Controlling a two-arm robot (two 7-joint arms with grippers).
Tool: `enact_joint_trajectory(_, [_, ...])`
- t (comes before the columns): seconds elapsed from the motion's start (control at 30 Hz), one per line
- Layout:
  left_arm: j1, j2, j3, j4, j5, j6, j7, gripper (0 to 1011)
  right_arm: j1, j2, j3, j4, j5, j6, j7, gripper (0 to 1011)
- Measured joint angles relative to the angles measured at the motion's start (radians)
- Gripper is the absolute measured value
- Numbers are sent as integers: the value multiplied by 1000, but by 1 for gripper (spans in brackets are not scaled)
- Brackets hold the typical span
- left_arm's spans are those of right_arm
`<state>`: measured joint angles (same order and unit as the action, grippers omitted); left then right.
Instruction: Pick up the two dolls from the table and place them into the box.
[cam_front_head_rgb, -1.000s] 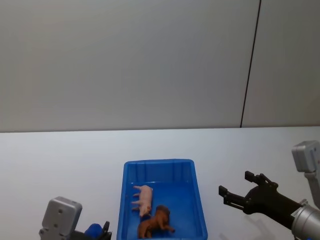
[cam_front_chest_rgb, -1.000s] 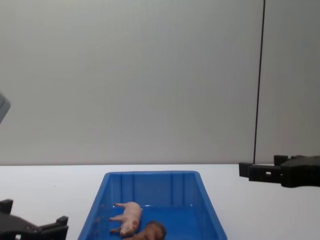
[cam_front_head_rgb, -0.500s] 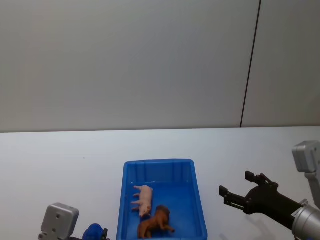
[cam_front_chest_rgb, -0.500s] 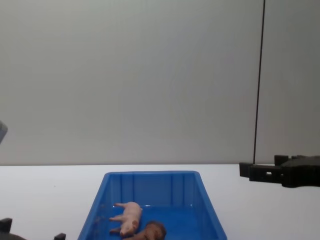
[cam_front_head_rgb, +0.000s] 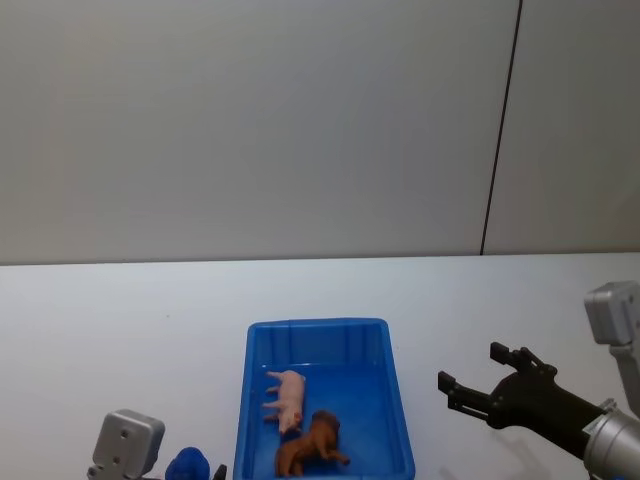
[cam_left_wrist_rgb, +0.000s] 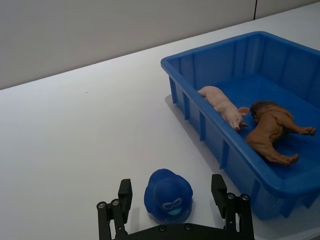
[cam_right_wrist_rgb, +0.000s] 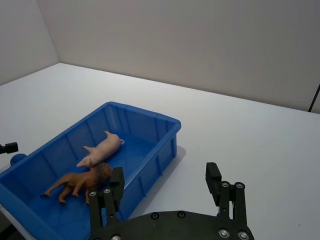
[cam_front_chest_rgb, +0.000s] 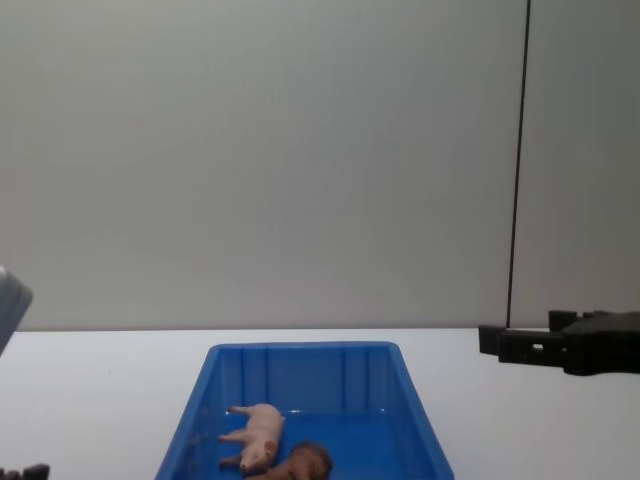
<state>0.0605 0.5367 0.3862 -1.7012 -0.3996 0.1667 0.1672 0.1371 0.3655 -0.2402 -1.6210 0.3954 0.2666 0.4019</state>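
Pale pink plastic pig (cam_front_head_rgb: 286, 397) and brown plastic lion (cam_front_head_rgb: 311, 443) are seen lying in the bright blue rectangular plastic bin (cam_front_head_rgb: 395, 400), but a blue toy beside it is still to be picked up and placed. Left gripper (cam_left_wrist_rgb: 174, 202) is spread around the blue toy (cam_left_wrist_rgb: 168, 194), right gripper (cam_front_head_rgb: 483, 382) released over the flat white tabletop (cam_front_head_rgb: 120, 320) before a grey wall (cam_front_head_rgb: 250, 120).

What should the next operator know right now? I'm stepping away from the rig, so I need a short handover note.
Left gripper: open, low over the table left of the box, its fingers either side of a blue toy, not gripping it.
Right gripper: open, empty, above the table right of the box.
Pink pig and brown lion: both lying inside the box.
Not done: the blue toy is still outside the box.
Left: the blue toy is to be picked up and placed in the box.
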Motion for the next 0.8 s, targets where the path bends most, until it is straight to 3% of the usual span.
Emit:
enact_joint_trajectory(0.1, [-9, -7, -1, 19, 0, 3, -20, 979, 0, 0, 0, 0, 0, 0, 0, 1001])
enact_joint_trajectory(0.37, [-33, -26, -6, 68, -1, 32, -69, 796, 0, 0, 0, 0, 0, 0, 0, 1001])
enact_joint_trajectory(0.43, [-38, -29, -7, 77, -1, 36, -78, 704, 0, 0, 0, 0, 0, 0, 0, 1001])
enact_joint_trajectory(0.6, [-46, -34, -12, 91, -1, 39, -93, 583, 0, 0, 0, 0, 0, 0, 0, 1001])
enact_joint_trajectory(0.8, [-56, -34, -22, 92, 12, 43, -101, 536, 0, 0, 0, 0, 0, 0, 0, 1001])
